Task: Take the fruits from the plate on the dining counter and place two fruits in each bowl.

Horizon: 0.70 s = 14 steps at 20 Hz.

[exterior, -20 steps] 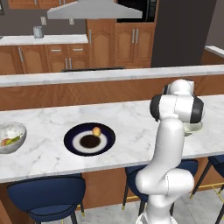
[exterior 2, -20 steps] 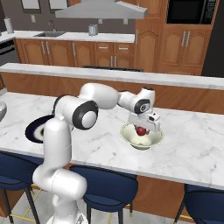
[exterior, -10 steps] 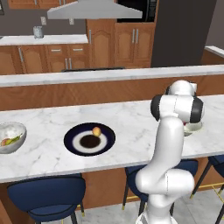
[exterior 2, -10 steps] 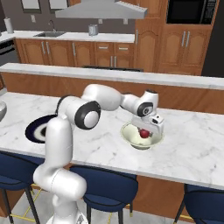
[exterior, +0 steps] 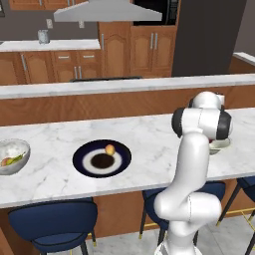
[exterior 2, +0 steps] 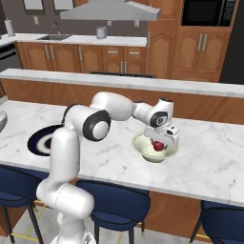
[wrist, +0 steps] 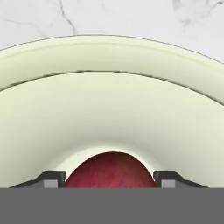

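You've got a smooth, matt cream bowl [wrist: 112, 100] here. Marbled stone counter [exterior 2: 209, 162], polished. Faintly streaked red fruit [wrist: 111, 170].

A navy plate [exterior: 87, 162] lies left of centre on the marbled counter [exterior: 144, 132], an orange fruit [exterior: 110, 149] on its upper right part. At the left edge, a grey bowl [exterior: 15, 148] holds fruit. The arm [exterior: 191, 164] rises at lower right, hiding most of a pale bowl [exterior: 222, 145].

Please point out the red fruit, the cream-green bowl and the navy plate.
red fruit [wrist: 111, 170], hand view, its top skin.
cream-green bowl [exterior 2: 143, 148], right base view, its left wall.
navy plate [exterior: 83, 154], left base view, its left rim.
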Available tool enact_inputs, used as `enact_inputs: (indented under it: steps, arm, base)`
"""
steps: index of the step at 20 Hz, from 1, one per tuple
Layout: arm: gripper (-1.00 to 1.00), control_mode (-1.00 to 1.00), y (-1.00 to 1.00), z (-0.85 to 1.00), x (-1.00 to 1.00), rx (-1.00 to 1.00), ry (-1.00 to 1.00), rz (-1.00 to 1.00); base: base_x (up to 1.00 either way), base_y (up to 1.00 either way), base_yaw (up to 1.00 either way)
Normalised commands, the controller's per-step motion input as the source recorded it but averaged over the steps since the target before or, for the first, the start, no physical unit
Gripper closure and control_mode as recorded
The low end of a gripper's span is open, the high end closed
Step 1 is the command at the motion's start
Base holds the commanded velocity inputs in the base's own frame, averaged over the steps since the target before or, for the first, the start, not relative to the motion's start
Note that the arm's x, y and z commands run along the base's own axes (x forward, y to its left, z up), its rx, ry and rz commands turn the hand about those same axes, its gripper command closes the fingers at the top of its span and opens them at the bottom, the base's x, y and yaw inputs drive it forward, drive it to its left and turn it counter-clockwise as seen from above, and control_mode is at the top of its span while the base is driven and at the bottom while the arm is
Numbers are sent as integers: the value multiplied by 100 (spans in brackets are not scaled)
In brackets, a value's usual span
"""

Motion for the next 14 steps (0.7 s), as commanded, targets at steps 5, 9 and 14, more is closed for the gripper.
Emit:
enact_inputs:
  steps: [5,9,14]
  arm:
    - [-100,-100,8,26,-18,0,0,0]
    - [-100,-100,34,65,-26,2,0,0]
    - [-100,-100,90,81,-13,0,0,5]
  base:
    - [0,0,0]
    - [0,0,0]
    - [0,0,0]
